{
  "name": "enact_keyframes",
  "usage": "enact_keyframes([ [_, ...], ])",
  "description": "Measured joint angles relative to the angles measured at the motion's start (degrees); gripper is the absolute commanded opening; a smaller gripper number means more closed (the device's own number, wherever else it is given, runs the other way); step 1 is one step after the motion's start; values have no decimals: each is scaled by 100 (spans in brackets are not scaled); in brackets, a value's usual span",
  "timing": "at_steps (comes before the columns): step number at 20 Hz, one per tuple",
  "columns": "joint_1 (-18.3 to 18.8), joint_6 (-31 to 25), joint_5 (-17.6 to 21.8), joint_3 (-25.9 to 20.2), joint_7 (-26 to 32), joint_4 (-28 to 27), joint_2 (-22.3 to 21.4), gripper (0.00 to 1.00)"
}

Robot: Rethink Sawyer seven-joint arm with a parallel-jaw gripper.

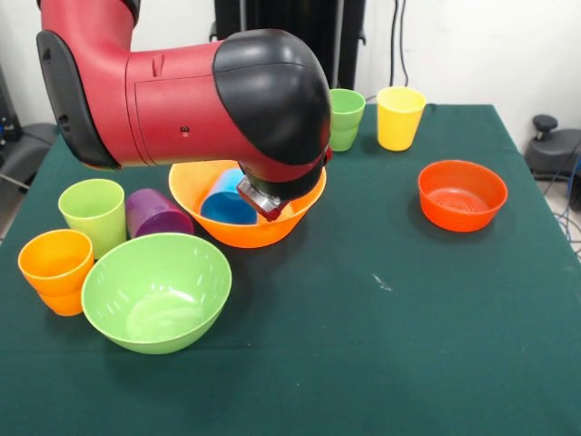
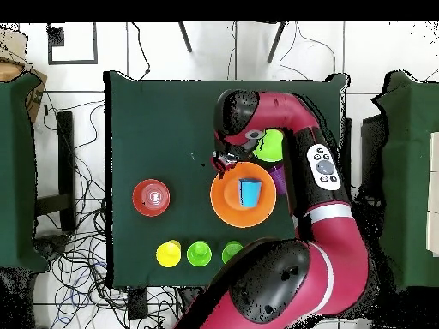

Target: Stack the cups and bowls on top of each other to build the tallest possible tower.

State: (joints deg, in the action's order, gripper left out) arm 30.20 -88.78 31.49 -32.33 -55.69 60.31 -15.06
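Note:
The large orange bowl (image 1: 245, 227) (image 2: 230, 206) stands mid-table with the blue cup (image 1: 227, 204) (image 2: 249, 192) inside it. My gripper (image 1: 263, 200) (image 2: 225, 161) hangs over that bowl's rim, beside the blue cup; its jaws show below the wrist. The lime-green bowl (image 1: 156, 291) (image 2: 271, 146) stands near the front left. The purple cup (image 1: 156, 213) lies on its side between the two bowls. A lime cup (image 1: 93, 213) and an orange cup (image 1: 56, 270) stand at the left. The red-orange bowl (image 1: 461, 193) (image 2: 151, 197) stands alone at the right.
A darker green cup (image 1: 345, 118) (image 2: 199, 253) and a yellow cup (image 1: 399, 116) (image 2: 169, 254) stand at the table's far edge near the pedestal. Another green cup (image 2: 232, 252) shows beside them from overhead. The arm (image 1: 182, 100) spans the upper left.

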Motion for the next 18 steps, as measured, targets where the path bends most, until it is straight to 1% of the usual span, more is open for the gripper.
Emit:
enact_keyframes([
  [18,86,-12,39,-9,0,0,-316,100],
])
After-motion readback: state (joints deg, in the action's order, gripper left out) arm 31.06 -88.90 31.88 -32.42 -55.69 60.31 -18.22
